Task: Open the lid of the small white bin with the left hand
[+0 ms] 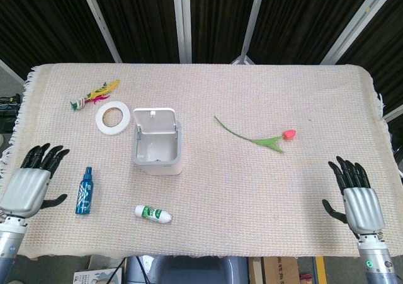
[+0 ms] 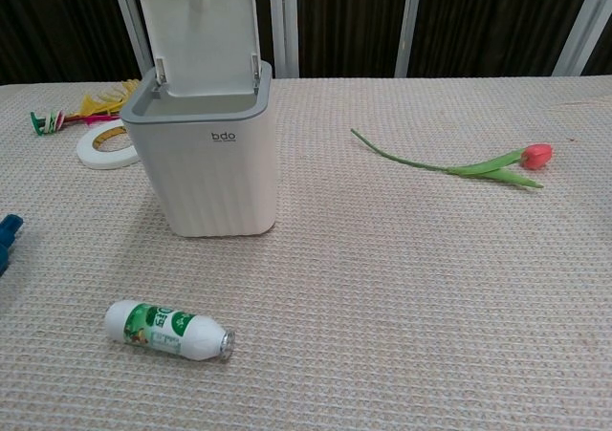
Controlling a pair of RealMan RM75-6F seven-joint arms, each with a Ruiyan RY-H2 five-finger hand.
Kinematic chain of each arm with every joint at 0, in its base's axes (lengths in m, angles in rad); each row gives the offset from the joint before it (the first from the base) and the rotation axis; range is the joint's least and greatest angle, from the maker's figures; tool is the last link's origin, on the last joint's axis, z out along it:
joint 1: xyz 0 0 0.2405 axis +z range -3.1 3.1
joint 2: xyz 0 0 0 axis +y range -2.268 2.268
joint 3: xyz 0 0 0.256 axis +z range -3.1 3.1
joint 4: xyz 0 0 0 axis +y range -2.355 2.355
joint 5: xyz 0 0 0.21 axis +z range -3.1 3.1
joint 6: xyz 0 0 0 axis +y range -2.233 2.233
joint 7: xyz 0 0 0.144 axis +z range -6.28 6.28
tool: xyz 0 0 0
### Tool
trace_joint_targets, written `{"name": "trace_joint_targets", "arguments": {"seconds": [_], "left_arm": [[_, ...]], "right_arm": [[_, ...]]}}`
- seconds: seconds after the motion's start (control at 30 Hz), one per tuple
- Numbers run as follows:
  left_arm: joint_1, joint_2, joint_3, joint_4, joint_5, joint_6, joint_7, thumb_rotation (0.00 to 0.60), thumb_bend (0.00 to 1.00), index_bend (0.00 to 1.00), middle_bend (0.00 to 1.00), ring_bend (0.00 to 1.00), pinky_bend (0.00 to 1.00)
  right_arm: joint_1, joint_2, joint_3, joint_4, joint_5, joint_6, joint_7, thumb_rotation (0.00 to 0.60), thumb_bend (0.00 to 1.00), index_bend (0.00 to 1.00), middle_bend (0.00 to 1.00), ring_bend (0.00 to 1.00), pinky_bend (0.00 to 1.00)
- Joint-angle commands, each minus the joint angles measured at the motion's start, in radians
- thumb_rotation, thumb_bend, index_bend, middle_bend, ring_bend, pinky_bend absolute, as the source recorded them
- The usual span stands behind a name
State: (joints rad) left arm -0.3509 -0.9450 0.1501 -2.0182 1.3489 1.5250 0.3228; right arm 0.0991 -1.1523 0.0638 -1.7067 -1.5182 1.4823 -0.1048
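- head view shows the small white bin (image 1: pixel 158 147) standing left of centre on the desk (image 1: pixel 252 189), its lid (image 1: pixel 154 119) tipped up at the back edge and the inside exposed; judged from this, the opening is done.
- the left hand (image 1: pixel 30 180) sits at the near left edge of the desk, well apart from the bin, fingers (image 1: pixel 45 153) spread and holding nothing.
- the right hand (image 1: pixel 357 196) rests at the near right corner, fingers apart, also empty.
- likely risk: the lid stands upright on its hinge, so a knock to the bin could let it drop shut and undo the task.
- a careless sweep of the left arm towards the bin could strike the blue spray bottle (image 1: pixel 84 190) just beside the hand, or roll the small green-labelled bottle (image 1: pixel 153 213) lying near the bin's front.
- the bin looks light and tall for its base, so a sideways push could tip it.
- the tape roll (image 1: pixel 113 118) lies just beside the bin's left, and could be dragged by any contact there.
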Motion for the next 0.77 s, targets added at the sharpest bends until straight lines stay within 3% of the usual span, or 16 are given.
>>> {"name": "trace_joint_targets", "arguments": {"seconds": [0.03, 0.17, 0.47, 0.77], "left_arm": [[0.1, -0.008, 0.038, 0.158, 0.089, 0.048, -0.178, 0.6, 0.18, 0.13, 0.07, 0.0, 0.02], [0.154, -0.042, 0.039, 0.238, 0.146, 0.104, -0.263, 0.6, 0.18, 0.13, 0.08, 0.0, 0.02], [0.226, -0.035, 0.015, 0.279, 0.205, 0.207, -0.286, 0.6, 0.19, 0.13, 0.09, 0.0, 0.02], [0.258, -0.017, -0.022, 0.292, 0.175, 0.202, -0.334, 0.6, 0.19, 0.13, 0.1, 0.0, 0.02]], "right_arm": [[-0.002, 0.002, -0.001, 0.0, -0.002, 0.002, 0.003, 0.6, 0.27, 0.11, 0.02, 0.0, 0.0], [-0.002, 0.006, -0.001, 0.0, -0.004, 0.002, 0.009, 0.6, 0.27, 0.11, 0.02, 0.0, 0.0], [-0.005, 0.013, -0.006, -0.002, -0.021, 0.01, 0.02, 0.6, 0.27, 0.11, 0.02, 0.0, 0.0], [-0.002, 0.012, -0.006, -0.006, -0.024, 0.007, 0.018, 0.6, 0.27, 0.11, 0.02, 0.0, 0.0]]}}
